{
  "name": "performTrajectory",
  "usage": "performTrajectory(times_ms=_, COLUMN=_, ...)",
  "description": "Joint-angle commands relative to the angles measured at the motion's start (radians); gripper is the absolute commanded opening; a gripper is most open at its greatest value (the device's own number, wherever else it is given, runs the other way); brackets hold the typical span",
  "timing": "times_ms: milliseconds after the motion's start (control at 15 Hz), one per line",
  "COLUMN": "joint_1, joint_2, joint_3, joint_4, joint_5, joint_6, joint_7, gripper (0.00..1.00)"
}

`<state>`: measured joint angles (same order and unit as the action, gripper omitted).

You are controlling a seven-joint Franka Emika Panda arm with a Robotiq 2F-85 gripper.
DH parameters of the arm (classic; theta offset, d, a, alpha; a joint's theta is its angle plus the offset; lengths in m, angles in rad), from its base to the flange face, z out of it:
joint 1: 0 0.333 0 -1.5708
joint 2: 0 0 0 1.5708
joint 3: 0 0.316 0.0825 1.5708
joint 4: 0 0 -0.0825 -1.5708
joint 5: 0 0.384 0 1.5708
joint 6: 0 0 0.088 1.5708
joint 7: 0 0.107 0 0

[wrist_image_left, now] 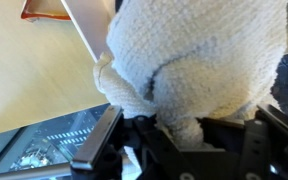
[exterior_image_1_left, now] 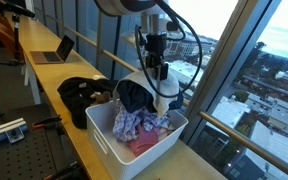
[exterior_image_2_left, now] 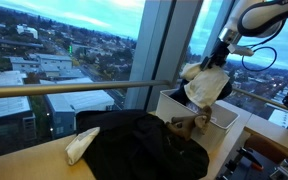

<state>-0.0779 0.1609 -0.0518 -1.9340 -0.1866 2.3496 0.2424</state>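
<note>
I'm holding gripper (exterior_image_1_left: 156, 69) pinched tight on cream terry towel (wrist_image_left: 199, 60), dangling it above white bin (exterior_image_1_left: 102, 140) of clothes on counter (exterior_image_1_left: 42, 78); black garment (exterior_image_2_left: 144, 150) lying beside bin.

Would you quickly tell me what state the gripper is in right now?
Gripper: closed, holding a cream knitted cloth.
</note>
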Motion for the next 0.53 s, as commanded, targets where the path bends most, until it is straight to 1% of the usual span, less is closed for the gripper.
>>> performTrajectory(times_ms=0, joint_1=-0.013, joint_2=0.040, joint_3=-0.024, joint_4=0.052, joint_5=0.053, joint_6=0.001, joint_7=-0.093, gripper=0.00)
performTrajectory(times_ms=67, joint_1=-0.014, joint_2=0.049, joint_3=-0.028, joint_4=0.065, joint_5=0.059, joint_6=-0.006, joint_7=-0.109, gripper=0.00)
performTrajectory(times_ms=133, joint_1=-0.014, joint_2=0.062, joint_3=-0.030, joint_4=0.082, joint_5=0.062, joint_6=-0.012, joint_7=-0.124, gripper=0.03)
performTrajectory(times_ms=200, joint_1=-0.012, joint_2=0.072, joint_3=-0.031, joint_4=0.094, joint_5=0.060, joint_6=-0.014, joint_7=-0.131, gripper=0.27)
performTrajectory(times_ms=333, joint_1=-0.006, joint_2=0.092, joint_3=-0.030, joint_4=0.123, joint_5=0.049, joint_6=-0.019, joint_7=-0.140, gripper=0.29)
performTrajectory(times_ms=467, joint_1=-0.002, joint_2=0.101, joint_3=-0.030, joint_4=0.146, joint_5=0.045, joint_6=-0.022, joint_7=-0.148, gripper=0.42)
